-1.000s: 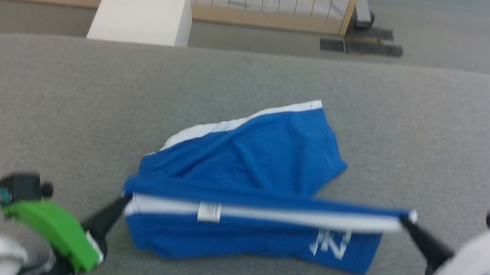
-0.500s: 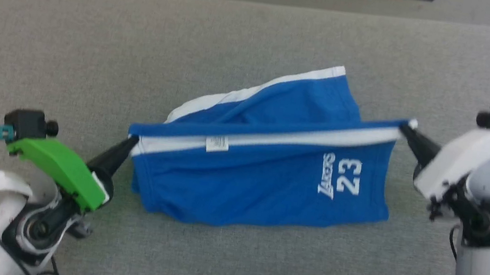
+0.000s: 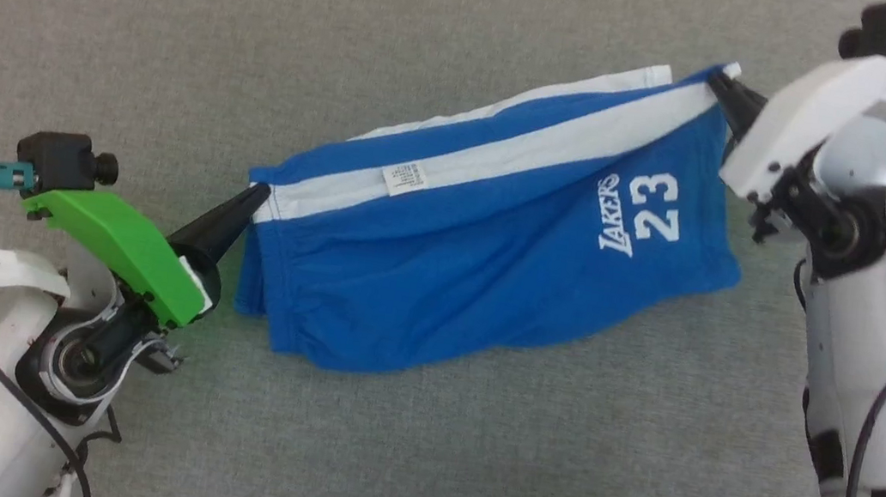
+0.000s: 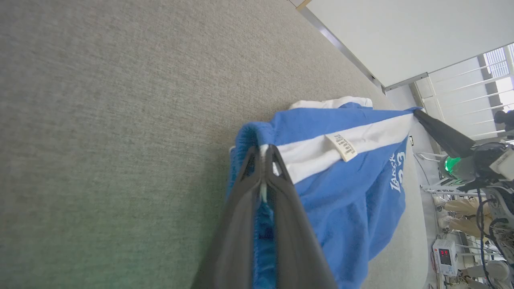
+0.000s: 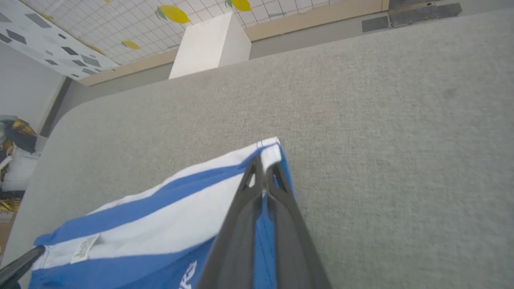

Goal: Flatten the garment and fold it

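Garment slipping out of a pinch is what we judge most likely to go wrong. Each gripper bites just a corner of cloth, so a harder pull apart could draw the fabric free and drop that end onto the grey table. The left gripper is clamped on the gathered waistband corner, and the right gripper is clamped on the opposite corner of the same edge; both wrist views show white cloth caught in closed tips. A second risk, as we see it, is laying the piece down with creases trapped underneath. The body hangs slack below the taut edge and a further white-trimmed layer peeks out behind it, so lowering it as it is would likely press those folds into the table rather than smooth them. A skewed lay is also possible, since the taut edge runs slantwise over the table, its right end toward the table's far side and its left end toward the near side. As for looks, the garment is a pair of royal-blue shorts with a broad white stripe stretched straight between the two grips. A small white label sits on that stripe, and a white "LAKERS 23" print lies below it. It sits about mid-table, and its crumpled lower part appears to rest on the table.
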Controlling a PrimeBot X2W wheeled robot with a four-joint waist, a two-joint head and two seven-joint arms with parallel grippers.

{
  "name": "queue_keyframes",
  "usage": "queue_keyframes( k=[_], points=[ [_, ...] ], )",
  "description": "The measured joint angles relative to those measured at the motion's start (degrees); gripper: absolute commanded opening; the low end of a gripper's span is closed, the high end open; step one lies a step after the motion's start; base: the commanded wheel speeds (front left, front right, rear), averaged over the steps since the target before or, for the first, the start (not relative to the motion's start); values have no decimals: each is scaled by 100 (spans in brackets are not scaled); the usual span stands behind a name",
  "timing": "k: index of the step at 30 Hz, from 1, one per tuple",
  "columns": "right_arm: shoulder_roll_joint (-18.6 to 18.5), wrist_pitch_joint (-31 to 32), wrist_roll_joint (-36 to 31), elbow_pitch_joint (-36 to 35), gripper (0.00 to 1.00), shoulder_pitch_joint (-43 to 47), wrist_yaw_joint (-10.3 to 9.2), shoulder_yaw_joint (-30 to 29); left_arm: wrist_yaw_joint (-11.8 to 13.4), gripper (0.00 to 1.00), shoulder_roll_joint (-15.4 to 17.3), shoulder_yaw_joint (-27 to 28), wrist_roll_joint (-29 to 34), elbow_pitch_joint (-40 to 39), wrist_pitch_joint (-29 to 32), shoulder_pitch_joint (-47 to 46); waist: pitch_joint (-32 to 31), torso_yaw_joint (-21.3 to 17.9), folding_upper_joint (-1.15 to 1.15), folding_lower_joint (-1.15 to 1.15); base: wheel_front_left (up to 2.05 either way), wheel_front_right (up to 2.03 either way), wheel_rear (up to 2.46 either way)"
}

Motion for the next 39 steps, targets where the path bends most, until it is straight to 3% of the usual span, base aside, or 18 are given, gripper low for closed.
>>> queue_keyframes(
  k=[10, 11, 12, 13, 14, 15, 20, 24, 28, 32, 36, 39],
  points=[
    [-2, -622, -288, 1819, 0, -944, 0, 326, -151, 0, -48, 7, 43, 18, -12, -119, 317, 205, 0, 1, 0, 0, 0],
    [-3, -694, -289, 1960, 22, -1002, 0, 369, -153, 0, -63, 9, 43, 20, -29, -119, 324, 224, 0, 1, 0, 0, 0],
    [-3, -782, -279, 2082, 81, -1059, 0, 412, -174, 0, -89, 25, 43, 24, -77, -119, 323, 241, 0, 1, 0, 0, 0],
    [-2, -880, -261, 2161, 100, -1104, 0, 443, -189, 1, -115, 44, 43, 29, -122, -121, 316, 252, 0, 1, 0, 0, 0],
    [0, -1018, -221, 2252, 100, -1158, 0, 471, -198, 44, -143, 51, 43, 40, -145, -121, 299, 262, 0, 1, 0, 0, 0],
    [-1, -1148, -174, 2341, 100, -1213, 0, 495, -199, 100, -167, 65, 43, 56, -196, -121, 274, 267, 0, 1, 0, 0, 0],
    [-2, -1735, 140, 2604, 100, -1365, 0, 621, -199, 100, -221, 231, 87, 126, -563, -120, 80, 265, 0, 1, 0, 0, 0],
    [-3, -2171, 407, 2639, 100, -1339, 0, 849, -240, 100, -208, 372, 502, 67, -1238, -75, -167, 244, 0, 0, 0, 0, 0],
    [-4, -2476, -91, 2688, 100, -1071, 0, 1154, -18, 100, 43, 333, 1927, -75, -2267, 121, -460, 206, 0, 0, 0, 0, 0],
    [-183, -2276, -1015, 3021, 100, -663, 0, 1281, 530, 100, 160, 259, 3521, -315, -2438, 593, -762, 159, 0, 0, 0, 0, 0],
    [-392, -1798, -1619, 3300, 100, -416, 0, 1057, 917, 100, -187, 695, 4560, -839, -2458, 1156, -1024, 129, 0, 0, 0, 0, 0],
    [-309, -1532, -1860, 3325, 100, -298, 0, 943, 891, 100, -450, 811, 4793, -937, -2457, 1649, -1158, 126, 0, -1, 0, 0, 0]
  ],
)
